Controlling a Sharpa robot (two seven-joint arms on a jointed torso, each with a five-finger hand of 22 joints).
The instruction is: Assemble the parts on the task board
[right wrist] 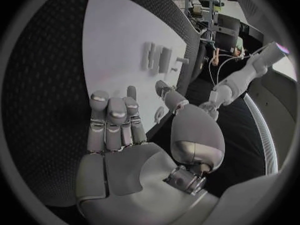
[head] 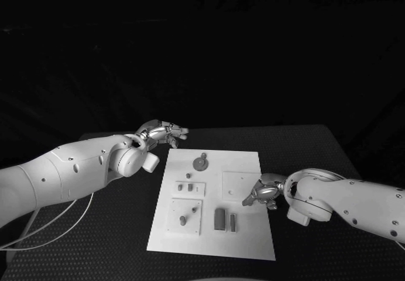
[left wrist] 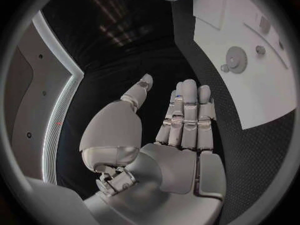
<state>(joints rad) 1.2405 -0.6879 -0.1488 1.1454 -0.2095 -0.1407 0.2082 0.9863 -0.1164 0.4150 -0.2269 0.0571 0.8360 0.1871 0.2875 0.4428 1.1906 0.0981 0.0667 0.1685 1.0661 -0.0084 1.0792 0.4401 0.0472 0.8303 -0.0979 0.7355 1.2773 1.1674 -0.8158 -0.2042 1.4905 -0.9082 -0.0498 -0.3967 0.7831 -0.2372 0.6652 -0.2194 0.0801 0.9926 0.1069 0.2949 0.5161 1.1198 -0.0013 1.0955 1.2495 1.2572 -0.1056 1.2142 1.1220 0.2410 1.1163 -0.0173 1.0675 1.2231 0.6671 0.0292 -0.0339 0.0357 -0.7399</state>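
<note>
Fingers (left wrist: 187, 115) of left hand (head: 162, 133) spread, holding nothing, off task board (head: 215, 202) far corner, right hand (head: 265, 193) fingers apart, empty, over board's right edge, gear (head: 201, 163) lying flat on board, black worktop (head: 312, 146) beneath.

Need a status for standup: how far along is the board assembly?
Early, by the look of it. Done: nothing clearly assembled; the gear and two upright bars sit on the task board, though whether any are seated is unclear. In hand: nothing. The left hand hovers off the board's far corner, fingers apart; the right hand is over the board's right edge, holding nothing. Left: apparently all the picking and placing.
</note>
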